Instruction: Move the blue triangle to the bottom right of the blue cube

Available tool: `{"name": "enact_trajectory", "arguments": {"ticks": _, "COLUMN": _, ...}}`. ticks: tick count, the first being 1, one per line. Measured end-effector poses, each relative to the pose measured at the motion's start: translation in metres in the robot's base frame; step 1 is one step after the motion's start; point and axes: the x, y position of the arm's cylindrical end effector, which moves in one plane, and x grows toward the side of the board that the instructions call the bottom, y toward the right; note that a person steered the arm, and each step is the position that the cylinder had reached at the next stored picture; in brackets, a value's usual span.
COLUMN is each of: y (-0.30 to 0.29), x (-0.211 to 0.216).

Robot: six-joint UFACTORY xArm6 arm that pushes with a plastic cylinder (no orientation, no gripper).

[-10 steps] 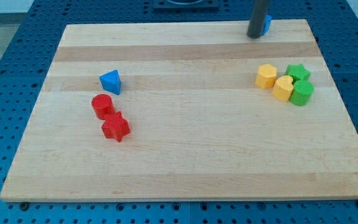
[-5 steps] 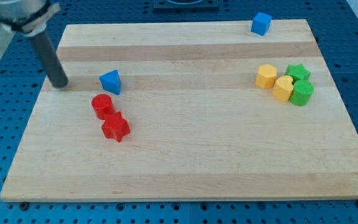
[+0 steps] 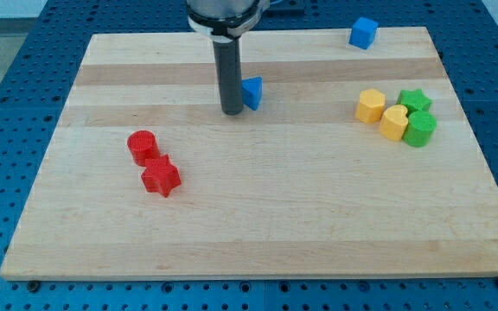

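The blue triangle (image 3: 252,92) lies on the wooden board (image 3: 258,225), near the top middle, partly hidden behind my rod. My tip (image 3: 232,111) rests on the board at the triangle's left side, touching it or nearly so. The blue cube (image 3: 363,33) sits at the board's top edge, to the view's right, well apart from the triangle, up and to its right.
A red cylinder (image 3: 143,145) and a red star (image 3: 161,178) sit together at the left. At the right is a cluster: a yellow hexagon (image 3: 371,105), a yellow heart (image 3: 394,122), a green star (image 3: 415,100) and a green cylinder (image 3: 420,129).
My tip has swept from the board's left edge to the middle top, and the blue triangle has slid right and a little up with it. The other blocks have not moved.
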Motion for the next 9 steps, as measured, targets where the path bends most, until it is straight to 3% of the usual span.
{"name": "enact_trajectory", "arguments": {"ticks": 1, "y": 0.067, "x": -0.043}}
{"name": "enact_trajectory", "arguments": {"ticks": 2, "y": 0.104, "x": -0.054}}
{"name": "enact_trajectory", "arguments": {"ticks": 4, "y": 0.021, "x": -0.041}}
{"name": "enact_trajectory", "arguments": {"ticks": 5, "y": 0.004, "x": -0.067}}
{"name": "enact_trajectory", "arguments": {"ticks": 6, "y": 0.031, "x": -0.1}}
{"name": "enact_trajectory", "arguments": {"ticks": 7, "y": 0.081, "x": -0.098}}
{"name": "enact_trajectory", "arguments": {"ticks": 9, "y": 0.013, "x": -0.065}}
